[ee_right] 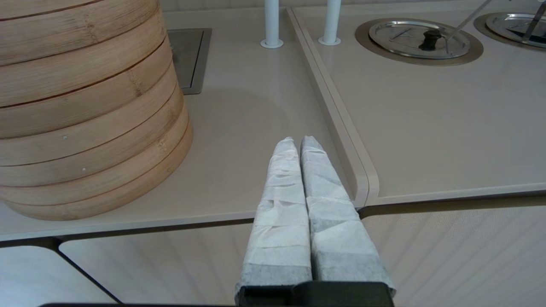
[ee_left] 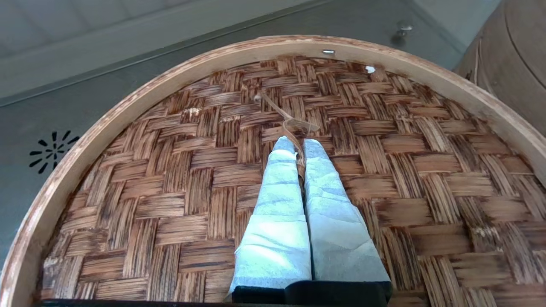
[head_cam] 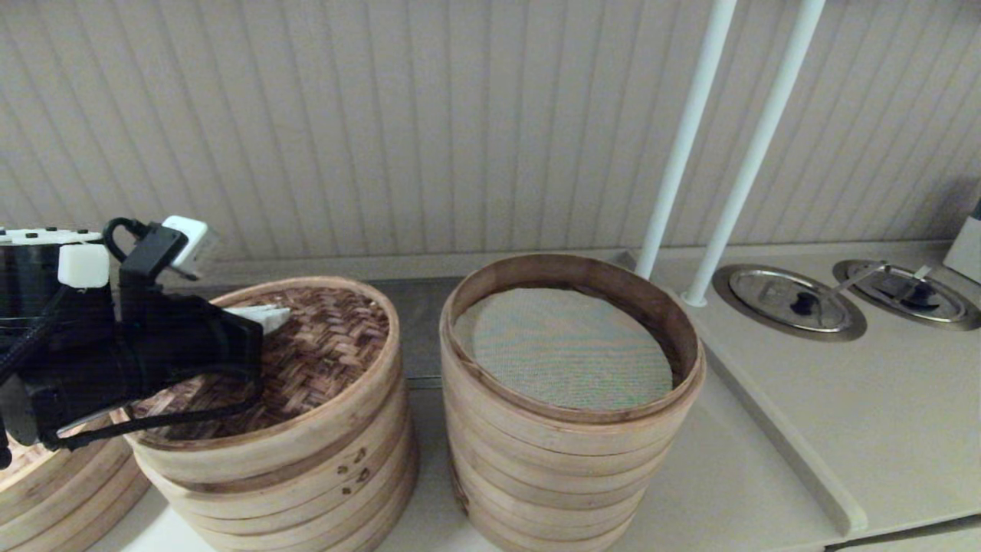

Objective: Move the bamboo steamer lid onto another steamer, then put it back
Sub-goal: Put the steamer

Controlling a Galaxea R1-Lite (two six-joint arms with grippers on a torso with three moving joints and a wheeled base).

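The bamboo steamer lid (head_cam: 329, 345), dark brown herringbone weave in a pale hoop, lies on top of the shorter stack (head_cam: 306, 475) with small dark side marks. My left gripper (head_cam: 280, 313) reaches over it from the left. Its fingers are shut on the thin loop handle (ee_left: 294, 123) at the centre of the lid (ee_left: 384, 170), as the left wrist view of the left gripper (ee_left: 298, 147) shows. Another steamer (head_cam: 567, 452), the tall stack with a grey-green mesh liner (head_cam: 563, 345), stands uncovered to its right. My right gripper (ee_right: 298, 143) is shut and empty, low by the counter's front edge, beside the tall stack (ee_right: 85, 106).
Two white poles (head_cam: 678, 161) rise behind the tall stack. Two round metal lids (head_cam: 789, 300) sit sunk in the raised counter at right, beyond a ridge (head_cam: 774, 437). A third steamer (head_cam: 46, 491) shows at the far left, under my left arm.
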